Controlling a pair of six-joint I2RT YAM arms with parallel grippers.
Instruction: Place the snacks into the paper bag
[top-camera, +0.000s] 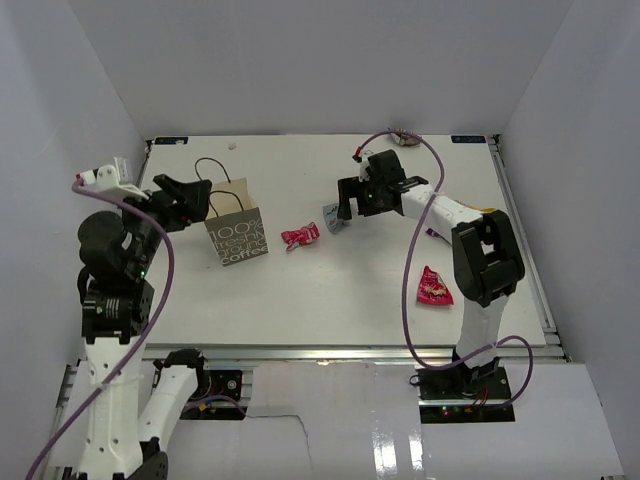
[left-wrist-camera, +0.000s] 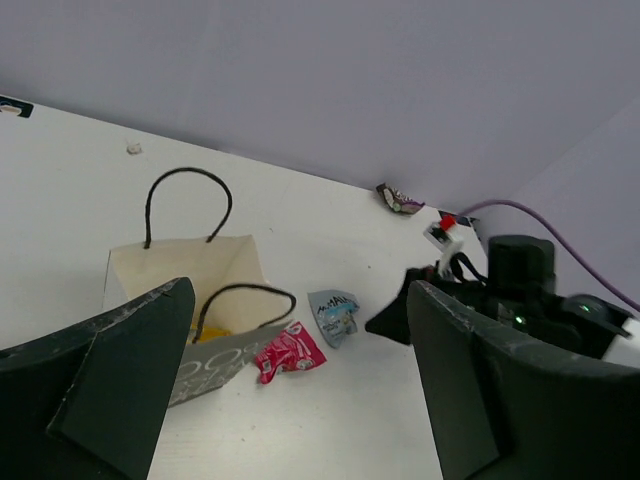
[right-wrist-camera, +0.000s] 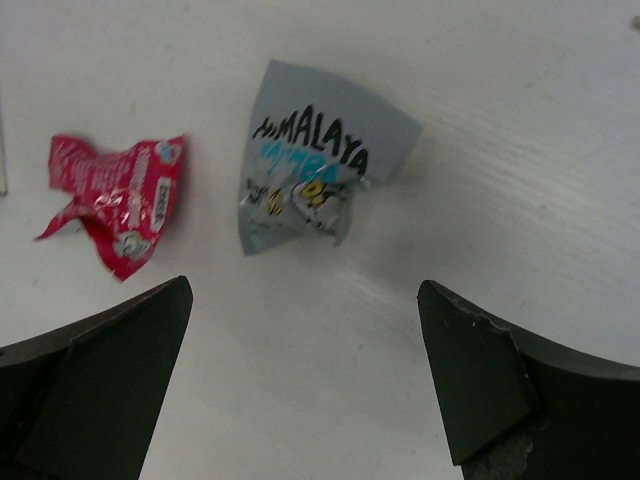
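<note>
The grey-brown paper bag (top-camera: 238, 238) stands open at the left of the table, black cord handles up. In the left wrist view, a yellow packet (left-wrist-camera: 212, 335) lies inside the bag (left-wrist-camera: 190, 275). A pink-red packet (top-camera: 300, 236) lies on the table just right of the bag, and a pale blue packet (top-camera: 332, 217) lies right of that. My right gripper (top-camera: 343, 212) is open and empty above the pale blue packet (right-wrist-camera: 315, 175), with the pink-red one (right-wrist-camera: 115, 200) to its left. My left gripper (top-camera: 203, 198) is open and empty beside the bag's left top edge.
A magenta packet (top-camera: 433, 288) lies at the front right beside the right arm. A dark packet (top-camera: 405, 135) lies at the back edge, also in the left wrist view (left-wrist-camera: 402, 201). A purple cable loops round the right arm. White walls enclose the table.
</note>
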